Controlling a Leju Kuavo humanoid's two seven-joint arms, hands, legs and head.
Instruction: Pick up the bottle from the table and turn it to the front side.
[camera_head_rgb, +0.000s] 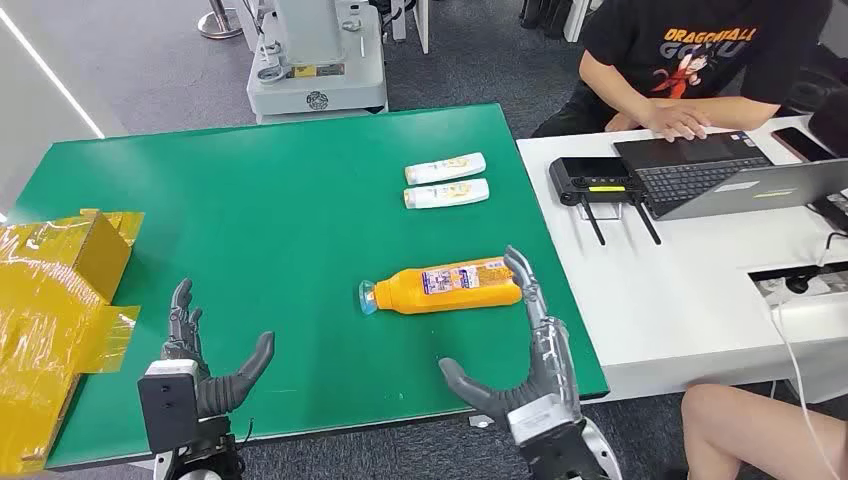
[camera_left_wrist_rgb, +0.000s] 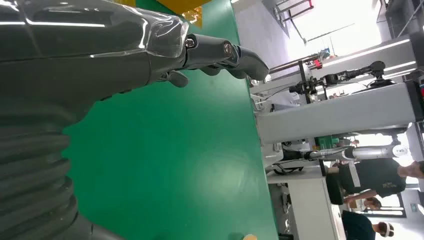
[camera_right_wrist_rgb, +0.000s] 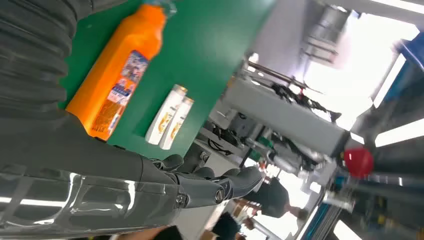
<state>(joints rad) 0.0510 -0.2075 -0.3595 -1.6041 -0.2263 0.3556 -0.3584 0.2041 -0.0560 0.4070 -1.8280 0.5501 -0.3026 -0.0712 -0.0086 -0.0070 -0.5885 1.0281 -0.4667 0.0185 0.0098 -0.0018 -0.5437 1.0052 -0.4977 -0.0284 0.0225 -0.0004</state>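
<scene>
— Head view first: where's the orange bottle (camera_head_rgb: 447, 286)?

— Lying on its side on the green desk (camera_head_rgb: 270, 200), cap toward the robot's left. The right hand (camera_head_rgb: 520, 360) is just beside its base, fingers (camera_head_rgb: 522, 272) spread, holding nothing.

— And the left hand (camera_head_rgb: 200, 365)?

— Low at the near edge, fingers apart, empty too.

— So the reach is under way?

— I'd say so. Next the right hand must close round the body, lift, then roll it label-forward.

— The room?

— Two small white bottles (camera_head_rgb: 446, 181) further back, a yellow box (camera_head_rgb: 60, 290), a person at a laptop (camera_head_rgb: 720, 175) on a white desk.
</scene>
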